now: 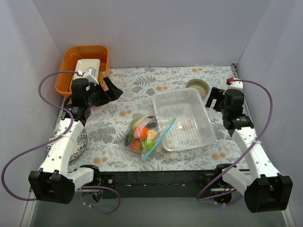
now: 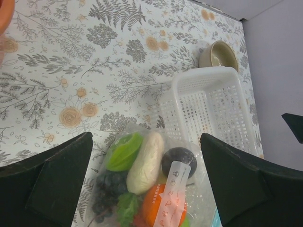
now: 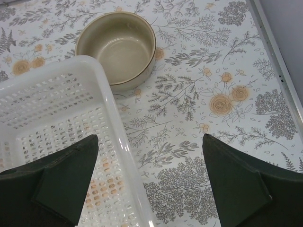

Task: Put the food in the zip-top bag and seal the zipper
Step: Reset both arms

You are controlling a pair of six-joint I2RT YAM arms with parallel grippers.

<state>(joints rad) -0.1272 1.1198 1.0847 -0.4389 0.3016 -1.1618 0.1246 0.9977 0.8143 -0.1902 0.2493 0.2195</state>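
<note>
**Left arm.** From its base at the near left corner the arm rises along the left edge of the bench [image 1: 142,78], and the wrist turns inward beside the orange bin [image 1: 85,56]. The left tool [image 1: 110,88] is raised off the surface and points toward the middle of the bench. Its fingers stand wide apart with nothing between them. Its wrist camera looks down on the bag.

**Right arm.** From the near right corner the arm extends along the right edge, and the wrist is bent toward the far side. The right tool [image 1: 214,98] hangs near the bowl [image 1: 198,87] and the far right corner of the white basket [image 1: 182,92]. Its fingers are spread wide and grip nothing. It touches neither the bowl nor the basket.

**Task items.** The clear bag [image 1: 150,124] lies flat near the middle of the bench, against the basket's near left corner and well apart from both tools. The food [image 1: 140,135] is inside it. The left wrist view shows a green piece [image 2: 124,152], a white oblong [image 2: 146,163], a dark plum [image 2: 177,158], dark grapes [image 2: 108,188] and an orange [image 2: 158,205]. The teal zipper [image 1: 160,138] runs diagonally along the side of the bag that faces the basket. Whether it is pressed closed cannot be told.

**Other.** A white box [image 1: 89,66] sits in the orange bin. The bowl stands upright just beyond the basket.
</note>
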